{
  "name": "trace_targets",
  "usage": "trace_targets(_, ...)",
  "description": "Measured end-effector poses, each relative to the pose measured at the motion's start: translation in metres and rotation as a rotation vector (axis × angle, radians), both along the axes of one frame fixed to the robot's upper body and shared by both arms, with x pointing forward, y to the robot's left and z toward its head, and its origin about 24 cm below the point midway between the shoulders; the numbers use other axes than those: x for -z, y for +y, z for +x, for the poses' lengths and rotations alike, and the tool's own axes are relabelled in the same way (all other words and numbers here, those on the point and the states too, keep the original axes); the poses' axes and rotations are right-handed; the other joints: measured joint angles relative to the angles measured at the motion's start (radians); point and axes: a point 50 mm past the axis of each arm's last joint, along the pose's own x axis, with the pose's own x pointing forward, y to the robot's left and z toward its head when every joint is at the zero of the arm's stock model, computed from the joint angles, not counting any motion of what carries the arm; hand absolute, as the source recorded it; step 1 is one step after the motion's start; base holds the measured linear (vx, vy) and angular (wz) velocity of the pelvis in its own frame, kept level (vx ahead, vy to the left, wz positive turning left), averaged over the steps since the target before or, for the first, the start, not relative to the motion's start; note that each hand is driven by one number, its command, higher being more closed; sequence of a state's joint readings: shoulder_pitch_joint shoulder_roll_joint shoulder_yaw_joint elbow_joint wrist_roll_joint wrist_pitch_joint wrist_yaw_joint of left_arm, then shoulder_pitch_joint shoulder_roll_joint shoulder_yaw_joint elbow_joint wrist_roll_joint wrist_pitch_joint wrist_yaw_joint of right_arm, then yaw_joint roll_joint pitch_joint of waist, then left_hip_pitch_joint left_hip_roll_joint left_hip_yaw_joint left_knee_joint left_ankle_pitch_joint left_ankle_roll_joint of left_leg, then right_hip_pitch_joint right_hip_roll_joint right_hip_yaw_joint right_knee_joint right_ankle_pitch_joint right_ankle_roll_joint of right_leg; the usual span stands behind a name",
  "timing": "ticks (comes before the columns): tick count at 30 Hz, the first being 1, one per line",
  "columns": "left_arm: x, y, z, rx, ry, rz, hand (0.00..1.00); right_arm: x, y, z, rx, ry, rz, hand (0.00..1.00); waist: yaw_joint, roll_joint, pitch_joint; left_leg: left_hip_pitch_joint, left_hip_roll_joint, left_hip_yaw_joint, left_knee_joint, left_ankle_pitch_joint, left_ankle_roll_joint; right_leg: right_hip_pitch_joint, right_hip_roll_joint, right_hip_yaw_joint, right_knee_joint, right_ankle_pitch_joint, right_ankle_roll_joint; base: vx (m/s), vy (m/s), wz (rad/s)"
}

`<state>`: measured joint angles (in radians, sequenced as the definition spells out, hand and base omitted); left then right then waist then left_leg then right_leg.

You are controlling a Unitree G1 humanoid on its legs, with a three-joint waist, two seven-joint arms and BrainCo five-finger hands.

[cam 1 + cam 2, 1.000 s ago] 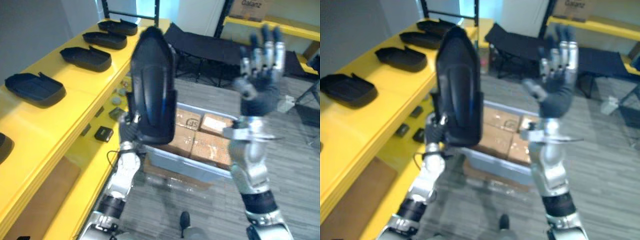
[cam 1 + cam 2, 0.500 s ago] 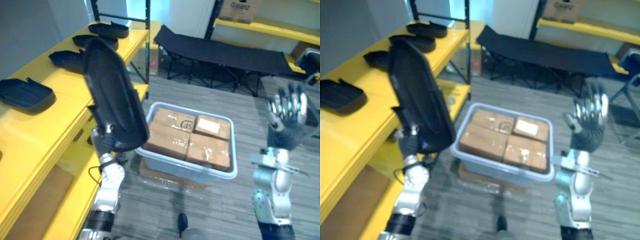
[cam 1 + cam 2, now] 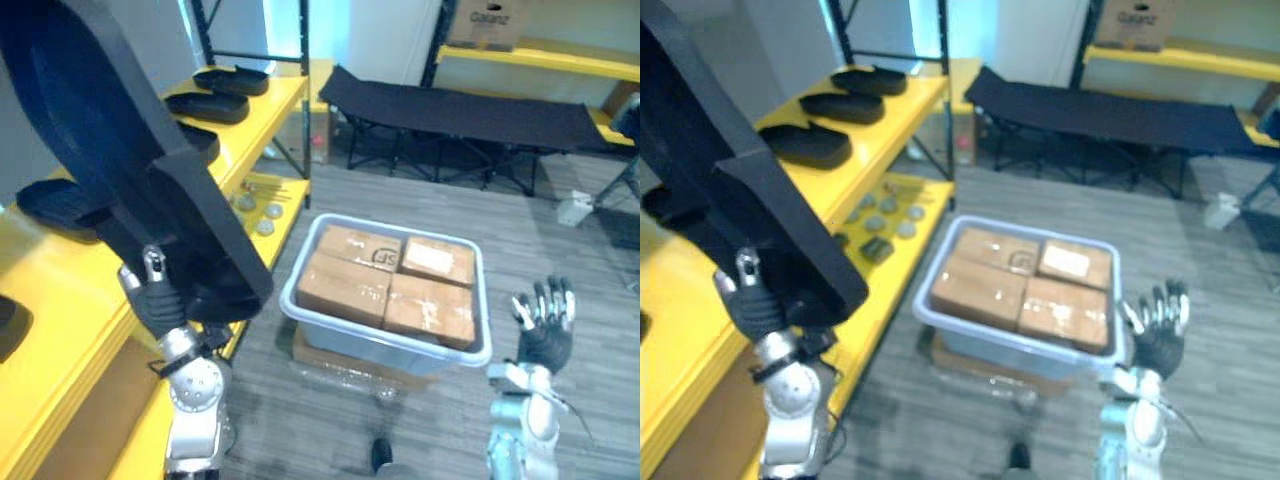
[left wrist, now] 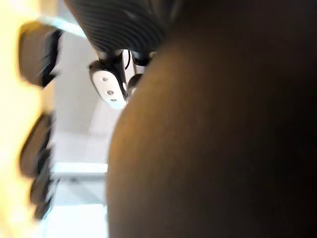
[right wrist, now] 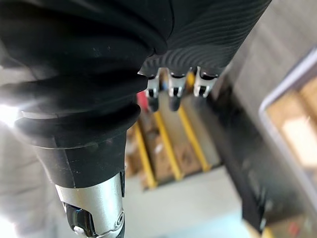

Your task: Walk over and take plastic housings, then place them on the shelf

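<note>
A large black plastic housing point(image 3: 110, 150) is held up, tilted, at the left above the yellow shelf point(image 3: 40, 290). My left hand point(image 3: 155, 300) grips its lower end, with the fingers curled round the edge. In the left wrist view the housing point(image 4: 223, 124) looms very close beside a fingertip point(image 4: 109, 89). Several more black housings lie in a row on the shelf top, such as one point(image 3: 220, 105) and another point(image 3: 232, 80) further back. My right hand point(image 3: 545, 335) is low at the right, fingers spread and holding nothing; its fingers point(image 5: 171, 91) look straight in the right wrist view.
A grey bin point(image 3: 385, 350) full of cardboard boxes stands on the floor between my arms. Small round parts point(image 3: 255, 210) lie on the lower yellow shelf. A black folding cot point(image 3: 470, 110) stands at the back, with another yellow shelf point(image 3: 540, 55) behind it.
My left hand has swung the housing up and left toward the shelf. My right hand has dropped from head height to low at the right. The view has shifted too.
</note>
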<state>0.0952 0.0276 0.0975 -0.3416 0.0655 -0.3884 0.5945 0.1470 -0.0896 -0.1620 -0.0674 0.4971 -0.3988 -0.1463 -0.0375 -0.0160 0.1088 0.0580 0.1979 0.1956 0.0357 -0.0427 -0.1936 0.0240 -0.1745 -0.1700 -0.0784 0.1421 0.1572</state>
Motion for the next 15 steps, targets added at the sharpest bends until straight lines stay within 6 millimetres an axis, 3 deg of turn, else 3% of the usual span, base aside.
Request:
trace_targets(2, -0.009, 0.016, -0.014, -0.120, -0.025, 0.028, 1.00, -0.008, 0.016, 0.013, -0.086, -0.046, -0.003, 0.00, 0.025, 0.010, -0.002, -0.007, -0.006, -0.051, -0.002, 0.008, 0.003, 0.030, -0.006, -0.054, 0.000, -0.005, 0.003, 0.03, 0.011, 0.80)
trace_targets(5, -0.016, 0.049, -0.044, -0.346, -0.030, 0.072, 1.00, -0.019, 0.049, 0.037, -0.249, -0.100, -0.010, 0.00, 0.100, 0.017, -0.003, -0.016, -0.020, -0.137, -0.004, 0.013, 0.006, 0.082, -0.017, -0.141, 0.000, -0.021, 0.010, 0.05, 0.006, 0.83)
trace_targets(7, -0.015, 0.073, -0.069, -0.493, 0.016, 0.112, 1.00, -0.021, 0.075, 0.055, -0.372, -0.108, -0.021, 0.00, 0.170, 0.011, -0.006, -0.030, -0.037, -0.203, -0.014, 0.024, 0.010, 0.116, -0.028, -0.217, 0.000, -0.037, 0.017, 0.04, 0.005, 0.88)
trace_targets(9, -0.011, 0.084, -0.083, -0.558, 0.059, 0.135, 1.00, -0.019, 0.091, 0.062, -0.452, -0.099, -0.034, 0.00, 0.209, 0.003, -0.011, -0.035, -0.049, -0.246, -0.028, 0.033, 0.013, 0.137, -0.035, -0.264, 0.000, -0.047, 0.022, 0.05, -0.004, 0.82)
trace_targets(10, -0.009, 0.091, -0.096, -0.588, 0.078, 0.136, 1.00, -0.020, 0.106, 0.067, -0.515, -0.097, -0.046, 0.00, 0.250, -0.003, -0.012, -0.043, -0.059, -0.281, -0.032, 0.038, 0.014, 0.155, -0.039, -0.305, 0.000, -0.052, 0.027, 0.05, -0.008, 0.76)
trace_targets(13, -0.005, 0.097, -0.115, -0.636, 0.075, 0.118, 1.00, -0.026, 0.130, 0.073, -0.604, -0.106, -0.038, 0.00, 0.305, -0.014, -0.017, -0.042, -0.081, -0.325, -0.043, 0.041, 0.019, 0.184, -0.056, -0.360, 0.005, -0.071, 0.033, 0.04, 0.001, 0.55)
trace_targets(15, -0.007, 0.097, -0.121, -0.643, 0.058, 0.124, 1.00, -0.030, 0.134, 0.076, -0.619, -0.114, -0.042, 0.00, 0.316, -0.019, -0.018, -0.044, -0.084, -0.329, -0.044, 0.041, 0.020, 0.184, -0.059, -0.374, 0.010, -0.076, 0.033, 0.02, 0.003, 0.18)
